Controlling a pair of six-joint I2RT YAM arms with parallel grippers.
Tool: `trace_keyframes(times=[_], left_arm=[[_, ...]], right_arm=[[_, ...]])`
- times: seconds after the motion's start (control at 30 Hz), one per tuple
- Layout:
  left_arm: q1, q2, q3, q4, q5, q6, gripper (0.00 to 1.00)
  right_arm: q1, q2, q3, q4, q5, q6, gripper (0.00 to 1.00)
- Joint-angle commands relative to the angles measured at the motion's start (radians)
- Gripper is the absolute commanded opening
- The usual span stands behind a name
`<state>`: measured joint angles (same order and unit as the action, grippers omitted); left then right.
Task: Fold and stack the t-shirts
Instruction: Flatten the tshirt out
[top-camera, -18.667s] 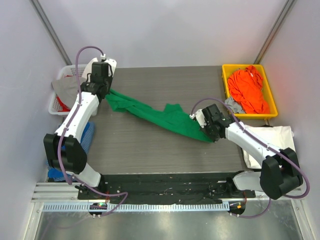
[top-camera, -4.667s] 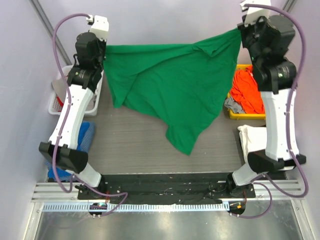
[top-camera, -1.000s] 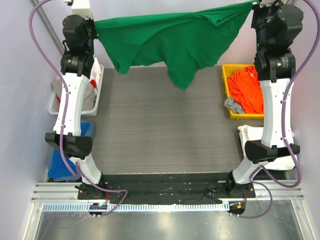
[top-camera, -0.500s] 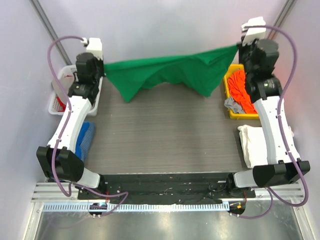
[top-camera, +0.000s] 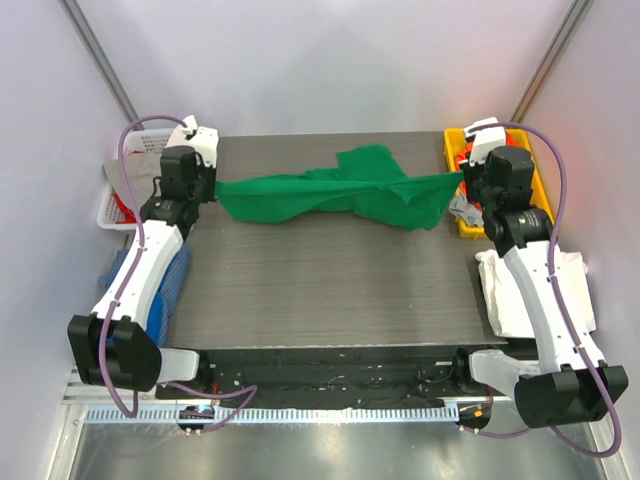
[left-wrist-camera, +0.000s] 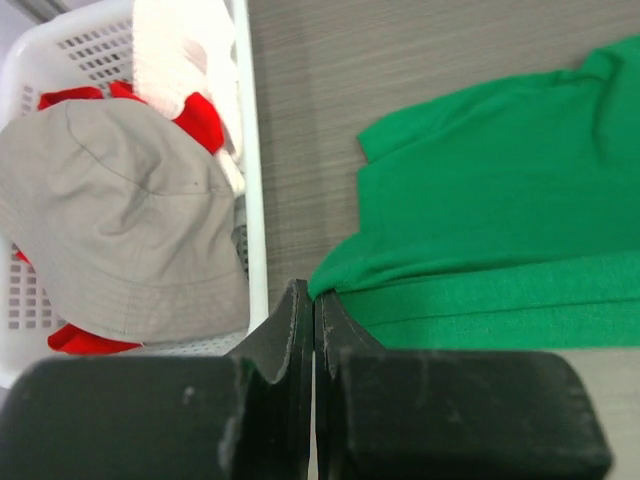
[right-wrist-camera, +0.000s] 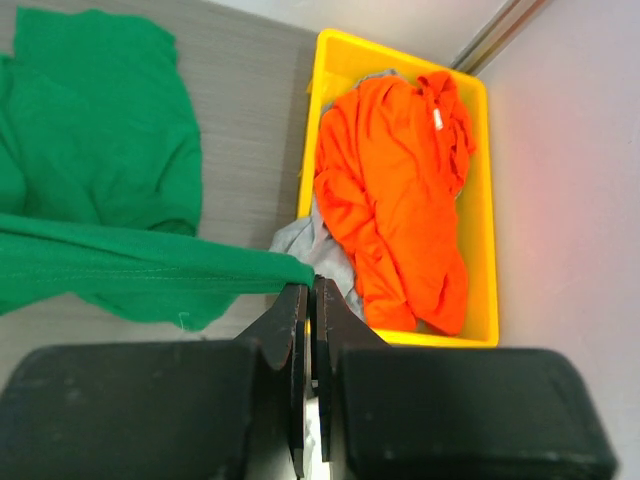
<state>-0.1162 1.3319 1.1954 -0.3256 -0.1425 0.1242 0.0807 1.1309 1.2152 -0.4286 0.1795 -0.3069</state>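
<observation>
My left fingers (left-wrist-camera: 290, 330) are pressed together on the left end of the bright green cotton t-shirt (top-camera: 340, 195), and my right fingers (right-wrist-camera: 288, 330) are clamped the same way on its right end, so the cloth runs as one long band between my two arms. Its long axis lies left to right across the far part of the grey wood-grain counter (top-camera: 320, 280). From my left grip the shirt stretches away to the right, and from my right grip away to the left. The middle sags down onto the counter, where it is bunched and doubled over, with the fuller heap a little right of centre and so nearer my right arm. The fabric is twisted at both pinches, and I cannot tell whether I hold hem, sleeve or shoulder. The crumpled orange t-shirt (right-wrist-camera: 400, 180) sits in the yellow plastic bin (right-wrist-camera: 450, 335) just beyond my right grip, and the white t-shirt (top-camera: 495, 295) lies at the counter's right side, beside my right arm. I judge the shirt is not yet spread for folding, and that flattening it calls for both ends to draw toward me together, with the band kept taut
</observation>
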Motion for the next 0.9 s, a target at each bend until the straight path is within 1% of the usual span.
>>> trace_keyframes(times=[0.0,0.07,0.17,0.2,0.27,0.33,0.47,0.5,0.6,0.67,0.87], left_arm=[[0.012,-0.053,-0.019,-0.159,0.101,0.07,0.0],[0.003,-0.057,-0.029,-0.22,0.135,0.118,0.0],[-0.011,-0.039,-0.028,-0.344,0.139,0.173,0.0],[-0.013,-0.033,-0.025,-0.409,0.165,0.196,0.0],[-0.014,-0.014,-0.028,-0.492,0.175,0.224,0.0],[-0.016,-0.007,-0.036,-0.536,0.173,0.27,0.0],[-0.019,-0.002,-0.031,-0.673,0.161,0.337,0.0],[-0.017,-0.002,-0.027,-0.691,0.159,0.347,0.0],[-0.025,0.007,-0.02,-0.762,0.152,0.37,0.0],[-0.039,0.013,-0.02,-0.802,0.152,0.374,0.0],[-0.091,0.041,-0.039,-0.855,0.152,0.371,0.0]], right_arm=[[-0.013,-0.046,-0.011,-0.09,-0.07,0.009,0.01],[-0.012,-0.052,-0.022,-0.174,-0.112,-0.02,0.01],[-0.013,-0.046,-0.06,-0.269,-0.166,-0.058,0.01],[-0.012,-0.046,-0.074,-0.306,-0.217,-0.064,0.01],[-0.013,-0.043,-0.114,-0.338,-0.241,-0.086,0.01],[-0.013,-0.042,-0.138,-0.38,-0.268,-0.104,0.01],[-0.012,-0.028,-0.157,-0.481,-0.31,-0.162,0.01],[-0.012,-0.017,-0.158,-0.531,-0.317,-0.19,0.01],[-0.013,-0.007,-0.177,-0.602,-0.336,-0.224,0.01],[-0.012,-0.005,-0.19,-0.639,-0.38,-0.245,0.01],[-0.006,0.036,-0.21,-0.824,-0.462,-0.369,0.01]])
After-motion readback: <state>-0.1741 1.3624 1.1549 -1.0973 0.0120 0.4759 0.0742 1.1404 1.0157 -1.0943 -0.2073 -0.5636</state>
